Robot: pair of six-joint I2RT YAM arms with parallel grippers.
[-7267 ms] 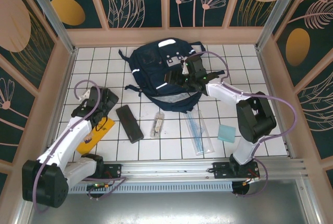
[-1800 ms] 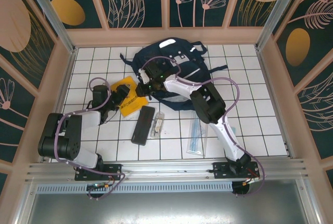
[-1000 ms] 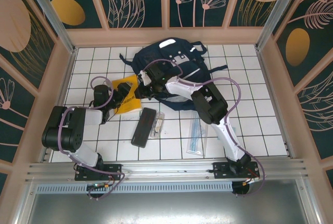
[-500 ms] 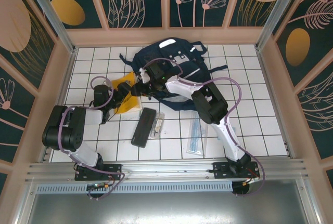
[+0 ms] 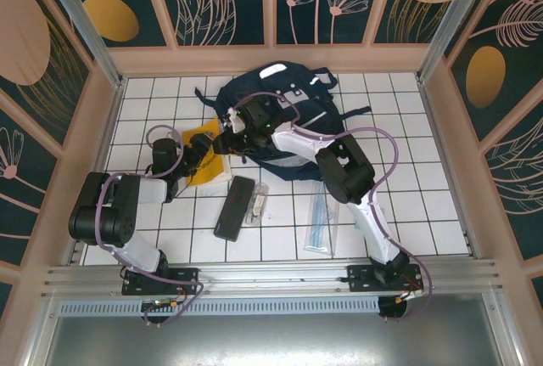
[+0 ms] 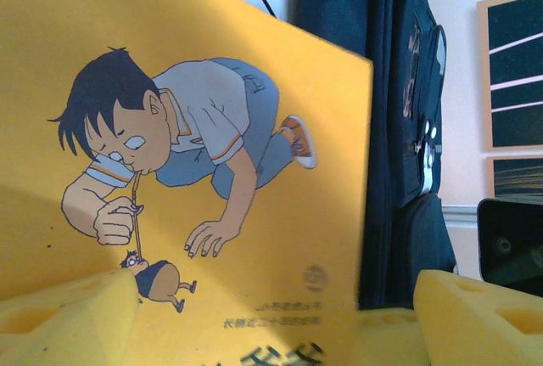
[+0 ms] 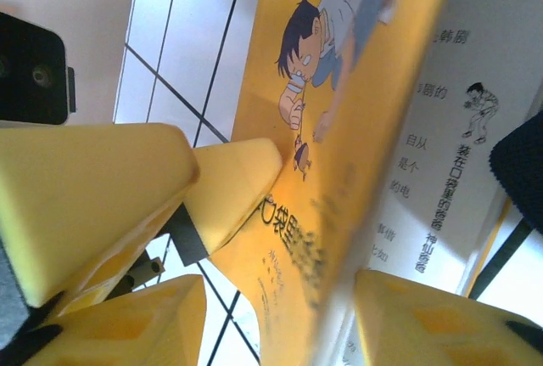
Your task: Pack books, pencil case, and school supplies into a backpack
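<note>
My right gripper point(image 7: 276, 285) is open. Its yellow pads point(image 7: 110, 323) sit apart with the free edge of the yellow-orange book point(image 7: 339, 128) running between them. Tile shows in the gap on the cover side, so I straddle that edge without pinching it. My left gripper point(image 6: 276, 277) is spread wide too, one pad on each side of the cover's lower part, the cartoon boy facing its camera. I read it as propping the book, though how the book is held up is not settled.

From above, the book stands tilted between the two grippers, at 7 o'clock of the right one and just at 3 o'clock of the left. Its long axis runs roughly 11 to 5. The backpack point(image 5: 316, 104) lies just beyond at 2 o'clock.

The right arm is nearer to both edge and bag, so I judge the next move is its own: close on the edge and draw the book toward 2 o'clock. The pencil case point(image 5: 233, 207), clear tube point(image 5: 257, 203) and ruler set point(image 5: 318, 220) lie at 5 o'clock.
</note>
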